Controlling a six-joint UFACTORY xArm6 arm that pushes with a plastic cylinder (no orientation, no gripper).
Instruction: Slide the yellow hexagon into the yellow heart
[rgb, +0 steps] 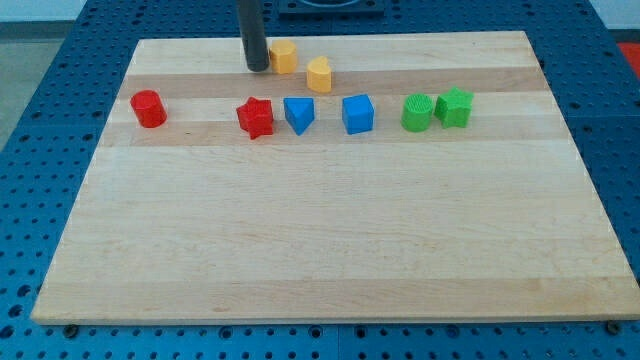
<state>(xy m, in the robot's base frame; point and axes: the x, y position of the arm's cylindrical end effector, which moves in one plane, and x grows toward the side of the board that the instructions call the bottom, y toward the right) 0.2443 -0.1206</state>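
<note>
A pale wooden board (330, 250) lies on a blue perforated table (60, 100) and fills most of the view. My tip (257, 69), the lower end of a straight dark rod that comes down from the view's top, rests on the board near its top edge. The rod has no jaws, so there is nothing to be spread or pressed together.

Just to the right of the tip, touching it or nearly so, sits the yellow hexagon (284, 56). A little further right and slightly lower sits the yellow heart (320, 74), close to the hexagon, though whether the two touch cannot be made out.

Below these, a loose row of blocks runs across the board. From the view's left: a red cylinder (149, 108), standing well apart from the rest; a red star (256, 117); a blue block with a pointed lower end (298, 114) just beside the star; a blue cube (358, 114); then a green cylinder (417, 112) and a green star (455, 107), these two touching
</note>
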